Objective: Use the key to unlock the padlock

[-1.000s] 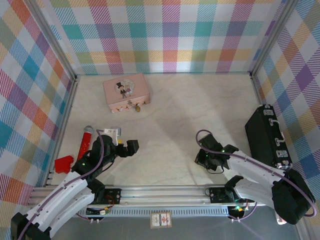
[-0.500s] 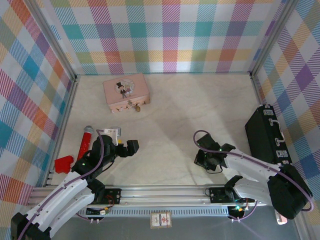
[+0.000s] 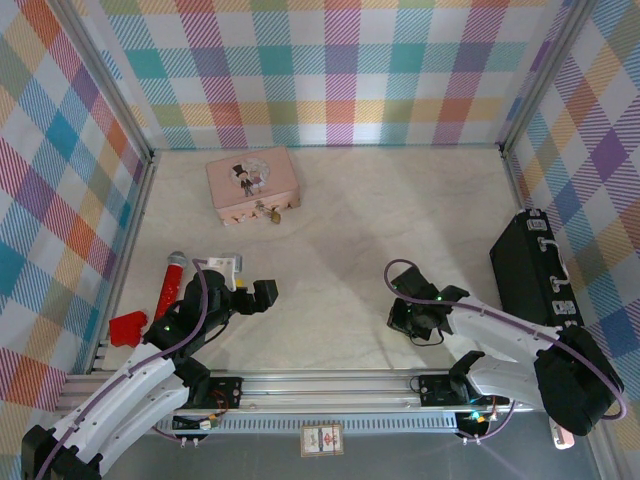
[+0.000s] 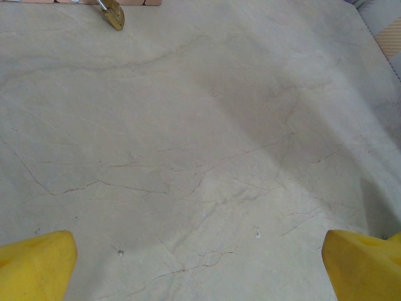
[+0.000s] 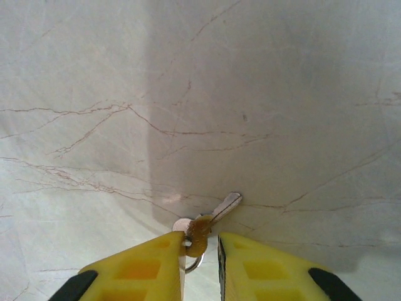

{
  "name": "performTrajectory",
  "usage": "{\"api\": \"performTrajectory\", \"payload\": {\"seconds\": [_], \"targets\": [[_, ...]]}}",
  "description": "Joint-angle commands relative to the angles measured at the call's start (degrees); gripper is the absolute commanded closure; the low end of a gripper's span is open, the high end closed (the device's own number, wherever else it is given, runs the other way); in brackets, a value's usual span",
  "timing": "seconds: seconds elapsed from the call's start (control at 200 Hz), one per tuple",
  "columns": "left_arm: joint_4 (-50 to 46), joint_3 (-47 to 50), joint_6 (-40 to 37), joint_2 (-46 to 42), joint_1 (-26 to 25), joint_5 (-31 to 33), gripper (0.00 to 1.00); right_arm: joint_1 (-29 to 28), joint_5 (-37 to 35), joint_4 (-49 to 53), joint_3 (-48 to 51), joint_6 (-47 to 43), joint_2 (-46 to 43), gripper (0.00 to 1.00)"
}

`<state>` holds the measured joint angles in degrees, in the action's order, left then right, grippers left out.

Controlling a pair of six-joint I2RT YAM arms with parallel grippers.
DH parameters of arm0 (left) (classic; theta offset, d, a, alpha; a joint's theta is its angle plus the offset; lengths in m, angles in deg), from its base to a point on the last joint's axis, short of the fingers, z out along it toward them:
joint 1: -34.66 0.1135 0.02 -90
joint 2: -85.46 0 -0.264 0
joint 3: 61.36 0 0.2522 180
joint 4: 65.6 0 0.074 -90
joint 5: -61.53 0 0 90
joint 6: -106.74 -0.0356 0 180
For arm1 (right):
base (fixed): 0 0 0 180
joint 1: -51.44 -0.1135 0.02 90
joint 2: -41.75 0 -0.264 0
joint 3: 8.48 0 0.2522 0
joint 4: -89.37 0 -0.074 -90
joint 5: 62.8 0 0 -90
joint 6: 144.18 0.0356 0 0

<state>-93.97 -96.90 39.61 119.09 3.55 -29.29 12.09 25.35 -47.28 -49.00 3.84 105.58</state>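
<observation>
The tiny brass padlock [image 3: 275, 214] hangs at the front of the pink case [image 3: 252, 185] at the far left of the table; the left wrist view catches the padlock [image 4: 114, 14] at its top edge. My left gripper [image 3: 250, 281] hovers near the front left, well short of it, and its yellow fingertips [image 4: 37, 266] stand wide apart over bare table. My right gripper [image 3: 399, 317] is low at the front right. In the right wrist view its fingers [image 5: 150, 263] sit close around the head and ring of the small key [image 5: 216, 213], whose blade points away onto the table.
A red microphone-like stick [image 3: 168, 285] and a small red piece [image 3: 128, 328] lie at the left wall beside my left arm. A black case [image 3: 535, 270] stands along the right wall. An aluminium rail [image 3: 330, 385] runs across the near edge.
My right gripper has barely moved, still narrow round the key. The left arm has not moved.
</observation>
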Motion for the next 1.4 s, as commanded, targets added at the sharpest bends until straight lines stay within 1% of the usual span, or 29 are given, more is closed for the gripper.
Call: {"api": "performTrajectory", "payload": {"seconds": [0.0, 0.12, 0.235, 0.58, 0.81, 0.955, 1.395], "targets": [[1.3, 0.8, -0.3, -0.8, -0.6, 0.6, 0.00, -0.2, -1.4, 1.1, -2.4, -1.0, 0.1, 0.77], [1.3, 0.8, -0.2, -0.8, -0.6, 0.6, 0.00, -0.3, -2.7, 2.6, -3.2, -1.2, -1.6, 0.75], [1.3, 0.8, -0.3, -0.8, -0.6, 0.6, 0.00, -0.3, -1.6, 1.3, -2.7, -0.5, -1.6, 0.74], [1.2, 0.8, -0.3, -1.0, -0.6, 0.6, 0.00, -0.5, 0.1, -0.7, -0.8, 2.7, 3.1, 0.72], [1.2, 0.8, -0.3, -1.0, -0.6, 0.7, 0.00, -1.1, 0.5, -1.6, -2.0, 2.3, 7.6, 0.72], [1.1, 0.8, -0.2, -1.1, -0.6, 0.7, 0.00, -1.5, -0.3, -1.1, -2.6, 2.3, 8.6, 0.75], [1.3, 0.8, -0.3, -0.8, -0.6, 0.8, 0.00, -2.4, -1.3, 0.9, -4.2, 1.1, 5.9, 0.95]]}}
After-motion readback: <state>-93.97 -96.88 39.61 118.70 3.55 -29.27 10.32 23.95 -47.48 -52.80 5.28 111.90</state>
